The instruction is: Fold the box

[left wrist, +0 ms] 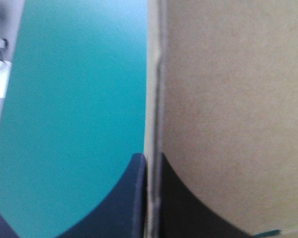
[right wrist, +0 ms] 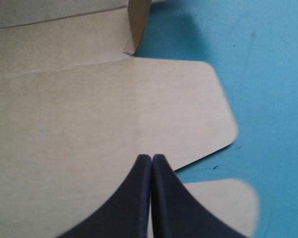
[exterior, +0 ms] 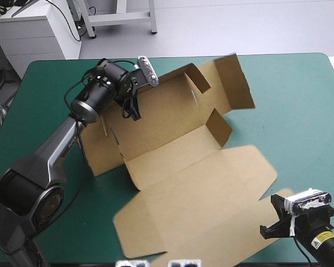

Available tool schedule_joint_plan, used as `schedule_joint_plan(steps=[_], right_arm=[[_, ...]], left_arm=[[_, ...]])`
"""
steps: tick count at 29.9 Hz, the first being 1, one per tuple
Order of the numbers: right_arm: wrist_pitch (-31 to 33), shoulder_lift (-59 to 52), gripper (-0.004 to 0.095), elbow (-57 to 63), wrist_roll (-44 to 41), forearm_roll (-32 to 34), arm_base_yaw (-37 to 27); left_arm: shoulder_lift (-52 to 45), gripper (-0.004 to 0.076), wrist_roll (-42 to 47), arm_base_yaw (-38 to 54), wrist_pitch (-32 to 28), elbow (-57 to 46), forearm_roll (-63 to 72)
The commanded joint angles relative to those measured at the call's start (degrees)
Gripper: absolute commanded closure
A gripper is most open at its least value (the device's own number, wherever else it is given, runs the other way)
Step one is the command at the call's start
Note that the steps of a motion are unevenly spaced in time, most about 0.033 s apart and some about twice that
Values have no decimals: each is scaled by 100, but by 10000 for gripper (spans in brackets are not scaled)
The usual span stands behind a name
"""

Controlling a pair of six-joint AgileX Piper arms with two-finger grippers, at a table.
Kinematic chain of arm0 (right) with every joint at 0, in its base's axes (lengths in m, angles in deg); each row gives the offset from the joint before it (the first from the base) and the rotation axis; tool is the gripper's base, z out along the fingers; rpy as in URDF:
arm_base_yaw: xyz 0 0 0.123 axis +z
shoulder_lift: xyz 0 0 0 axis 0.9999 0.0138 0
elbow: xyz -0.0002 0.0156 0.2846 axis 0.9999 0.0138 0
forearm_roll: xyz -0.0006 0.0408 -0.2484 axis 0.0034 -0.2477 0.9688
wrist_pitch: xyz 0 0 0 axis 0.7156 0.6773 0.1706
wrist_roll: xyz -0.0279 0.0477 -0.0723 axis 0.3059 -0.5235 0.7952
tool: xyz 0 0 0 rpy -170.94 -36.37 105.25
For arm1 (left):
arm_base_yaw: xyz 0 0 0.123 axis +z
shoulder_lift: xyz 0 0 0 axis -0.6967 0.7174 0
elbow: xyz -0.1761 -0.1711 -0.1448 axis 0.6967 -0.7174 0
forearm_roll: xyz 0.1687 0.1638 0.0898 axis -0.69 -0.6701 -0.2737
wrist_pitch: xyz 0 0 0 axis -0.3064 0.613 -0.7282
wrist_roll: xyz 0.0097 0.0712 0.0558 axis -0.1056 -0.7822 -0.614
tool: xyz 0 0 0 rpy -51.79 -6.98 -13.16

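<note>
Nearest us, our right gripper (right wrist: 152, 157) is hovering, pinched empty, over the lid of the box (exterior: 195, 183); our left gripper (left wrist: 152, 166) is clamping its far wall mid-table; we are probably raising walls; next, we judge, flaps need tucking.

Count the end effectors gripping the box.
1: the left end effector, clamping a raised wall of the box on its far side. The right end effector is shut on nothing, at its near-right edge.

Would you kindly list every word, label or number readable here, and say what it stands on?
No text can be read.
Yellow label on the right arm: too small to read.
Box: no print visible.
</note>
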Motion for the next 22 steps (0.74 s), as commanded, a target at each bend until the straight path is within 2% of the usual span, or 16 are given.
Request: schedule_joint_plan(steps=[1, 4, 8, 12, 18, 22], right_arm=[[-363, 66, 922, -129, 14, -49, -19], [-363, 66, 922, -129, 14, -49, -19], [-363, 66, 922, -129, 14, -49, -19], [-363, 66, 922, -129, 14, -49, -19], [-363, 66, 922, -129, 14, -49, -19], [-363, 66, 922, -129, 14, -49, -19]], left_arm=[[-354, 732, -2, -421, -589, 210, -995], [-360, 732, 6, -722, -696, 210, -1087], [-360, 732, -36, -1205, -515, 116, -1500], [-471, 732, -36, -1659, -532, -367, -1972], [-889, 732, 376, -2068, -963, -1650, -3137], [-1411, 732, 872, -2134, -1741, -2551, -3444]])
